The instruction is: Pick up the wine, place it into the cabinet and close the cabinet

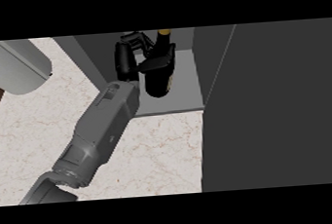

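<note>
Fingers (125,55) of my left hand (138,62) curl round the wine (157,70), the thumb crossing its dark body, so the bottle is held and not merely touched. Only this hand shows; my right hand is out of view, so the left is the one placed for the next move. The wine stands inside the cabinet (184,78), over the pale grey shelf floor, its long axis roughly upright with the neck tipped a little toward the far wall; whether its base already rests on the shelf I cannot tell. From my fingers the bottle lies to the right, between my palm and the cabinet's right-hand wall, with bare shelf just beside it on that side. The bottle is a dark, glossy cylinder narrowing to a slim neck with a yellowish cap (164,31). My forearm (102,133) is matte grey and boxy, reaching up across the counter (164,148), a cream stone surface with faint reddish veining. The door (283,101), a flat dark grey slab, fills the right of the view and stands open. I judge that placing is nearly done: release and the door's closing remain.
</note>
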You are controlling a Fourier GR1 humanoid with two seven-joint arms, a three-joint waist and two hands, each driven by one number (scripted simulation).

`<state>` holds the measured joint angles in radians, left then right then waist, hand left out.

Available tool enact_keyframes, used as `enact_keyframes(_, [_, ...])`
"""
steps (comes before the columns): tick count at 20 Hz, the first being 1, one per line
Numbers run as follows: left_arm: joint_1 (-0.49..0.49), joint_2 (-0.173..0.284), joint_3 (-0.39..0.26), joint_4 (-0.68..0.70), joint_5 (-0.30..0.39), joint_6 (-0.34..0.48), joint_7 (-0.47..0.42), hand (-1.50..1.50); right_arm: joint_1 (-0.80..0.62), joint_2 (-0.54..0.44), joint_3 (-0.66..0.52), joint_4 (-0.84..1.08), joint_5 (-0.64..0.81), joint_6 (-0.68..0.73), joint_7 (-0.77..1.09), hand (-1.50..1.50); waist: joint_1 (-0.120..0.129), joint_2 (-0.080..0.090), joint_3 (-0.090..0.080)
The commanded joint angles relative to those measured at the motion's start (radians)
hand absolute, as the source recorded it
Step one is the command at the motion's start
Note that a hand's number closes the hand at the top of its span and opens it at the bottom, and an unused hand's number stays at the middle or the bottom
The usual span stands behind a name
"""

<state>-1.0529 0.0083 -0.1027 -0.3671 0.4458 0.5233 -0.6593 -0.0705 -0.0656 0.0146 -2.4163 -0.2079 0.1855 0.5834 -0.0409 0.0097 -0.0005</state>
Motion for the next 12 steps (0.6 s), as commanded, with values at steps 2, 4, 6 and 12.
enact_keyframes(2, [-0.024,-0.008,0.043,0.071,0.073,0.013,-0.032,1.5,0.084,0.021,0.025,-0.11,-0.052,0.016,-0.011,-1.5,-0.031,0.005,0.0])
enact_keyframes(4, [-0.031,-0.008,0.077,0.082,0.102,-0.038,-0.045,1.5,0.005,0.029,0.05,-0.034,-0.019,-0.004,-0.008,-1.5,-0.016,0.007,-0.001])
enact_keyframes(6, [-0.052,0.018,0.122,0.1,0.104,-0.089,-0.014,1.5,0.039,0.028,0.036,-0.09,-0.017,-0.013,0.002,-1.5,-0.008,0.004,-0.001])
enact_keyframes(12, [-0.051,-0.001,0.136,0.154,0.097,-0.105,-0.069,1.5,0.01,0.012,0.047,-0.117,-0.03,-0.029,0.056,-1.5,-0.007,0.004,-0.001])
